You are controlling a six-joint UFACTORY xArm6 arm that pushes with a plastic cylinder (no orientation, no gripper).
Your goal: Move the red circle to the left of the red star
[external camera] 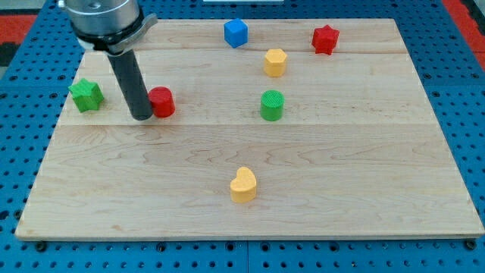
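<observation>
The green star (86,95) is seen just beyond my tip toward the view's left. My tip (141,117) is set against the left flank of the red circle (161,101), touching it or very nearly so; no hand is fitted to this arm, so nothing can be said of a hand spread or pinched — only a rod is carried. Well to the right of my tip lie the yellow heart (243,185) (nearer the view's bottom), the green cylinder (272,105), the yellow block (275,62) and, toward the view's top, the blue cube (236,32). The red star (325,39) is farthest off, at upper right.

A straight push toward the star could likely carry the circle into the green cylinder or yellow block; a round block may also roll off my tip if contact is off-centre.

The desk (364,174) is pale planked wood — flat, with ample free room at lower right — set on a blue perforated base (462,91).
</observation>
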